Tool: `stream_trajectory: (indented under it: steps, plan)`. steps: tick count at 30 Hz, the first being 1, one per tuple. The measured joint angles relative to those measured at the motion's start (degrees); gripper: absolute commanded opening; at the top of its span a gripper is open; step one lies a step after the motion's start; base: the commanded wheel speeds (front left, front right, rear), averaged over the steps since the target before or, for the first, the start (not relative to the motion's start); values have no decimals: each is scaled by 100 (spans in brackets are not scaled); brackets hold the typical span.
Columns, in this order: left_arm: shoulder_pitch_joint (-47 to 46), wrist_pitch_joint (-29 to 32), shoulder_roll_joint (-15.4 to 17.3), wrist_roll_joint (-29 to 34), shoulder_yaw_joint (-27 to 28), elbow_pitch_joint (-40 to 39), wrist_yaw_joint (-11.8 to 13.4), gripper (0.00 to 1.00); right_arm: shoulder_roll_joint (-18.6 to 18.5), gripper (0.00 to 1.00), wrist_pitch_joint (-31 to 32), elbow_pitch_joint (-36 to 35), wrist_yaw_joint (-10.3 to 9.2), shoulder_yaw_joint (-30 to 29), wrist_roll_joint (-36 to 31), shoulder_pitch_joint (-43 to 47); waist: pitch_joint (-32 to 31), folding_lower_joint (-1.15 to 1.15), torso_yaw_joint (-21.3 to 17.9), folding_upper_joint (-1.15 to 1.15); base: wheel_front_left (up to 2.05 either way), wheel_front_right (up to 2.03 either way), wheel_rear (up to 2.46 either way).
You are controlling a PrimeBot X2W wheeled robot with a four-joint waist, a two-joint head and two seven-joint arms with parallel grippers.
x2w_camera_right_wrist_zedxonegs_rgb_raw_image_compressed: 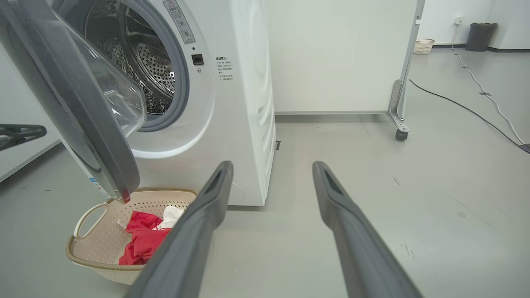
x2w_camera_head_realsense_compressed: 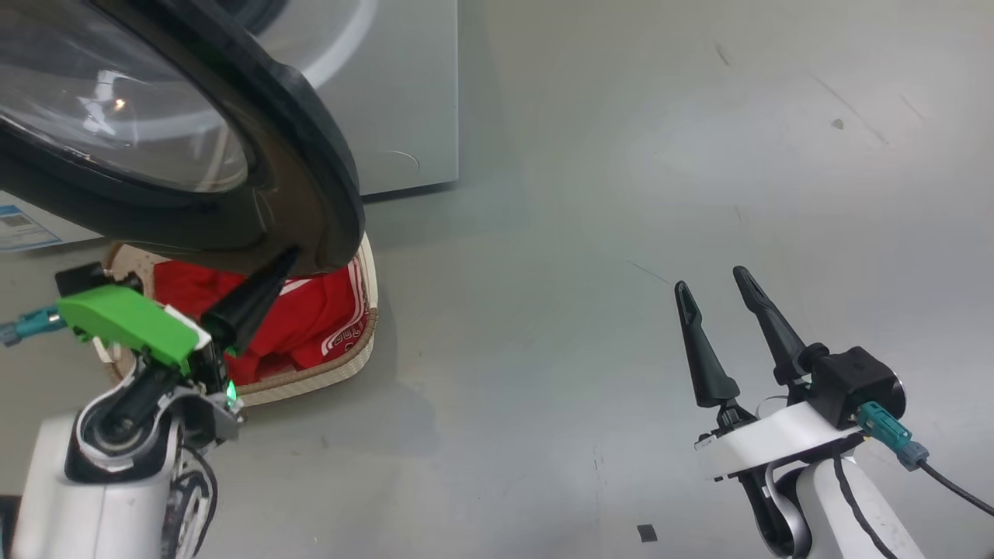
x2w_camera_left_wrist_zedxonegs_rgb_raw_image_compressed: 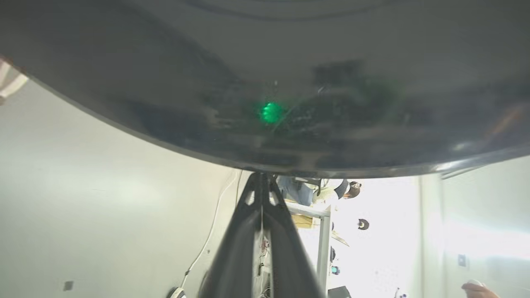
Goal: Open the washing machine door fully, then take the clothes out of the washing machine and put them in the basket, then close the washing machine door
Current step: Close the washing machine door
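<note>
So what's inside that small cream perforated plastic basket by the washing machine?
Red garments with white stripes and a white cloth piece, heaped in the basket. Whatever lies beneath the heap is covered.

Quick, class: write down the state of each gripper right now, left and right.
Left gripper: jaws shut, holding nothing, tips against the washing machine door rim.
Right gripper: jaws open, empty.
</note>
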Motion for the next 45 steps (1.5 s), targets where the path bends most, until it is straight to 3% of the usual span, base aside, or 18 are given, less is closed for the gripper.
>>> stream_trajectory:
  steps: [3,7,12,29,41,42,43,44,45]
  plan:
    - [293,5,246,447,-246,76,-214,0,1,100,0,1,1,-63,-1,1,-116,0,123,0,0,0,0]
    - [564,-54,310,823,-427,189,-460,0,-21,100,0,7,1,-165,-2,13,-301,0,298,0,0,0,0]
    - [821,-488,702,1923,-726,197,-770,0,-104,100,0,10,1,-265,-11,140,-536,0,555,0,0,0,0]
    - [1502,-2915,1211,4292,-835,-246,-873,0,-197,100,0,-1,11,-256,-121,503,-1192,0,1410,0,0,0,0]
    - [1994,-4550,1221,5275,-979,-515,-877,0,-179,100,0,-36,20,-187,-133,554,-1321,0,1608,0,0,0,0]
    - [2019,-4654,1220,5377,-1016,-519,-877,32,-179,100,0,-36,20,-188,-133,555,-1323,0,1608,0,0,0,0]
    - [2041,-4735,1220,5457,-1044,-521,-877,48,-178,100,0,-38,20,-188,-133,556,-1325,0,1607,0,0,0,0]
    - [2070,-4791,1218,5501,-1068,-510,-878,100,-176,100,0,-40,20,-190,-133,558,-1327,0,1606,0,0,0,0]
    - [2102,-4842,1220,5547,-1103,-497,-878,100,-176,100,0,-42,20,-192,-133,560,-1329,0,1604,0,0,0,0]
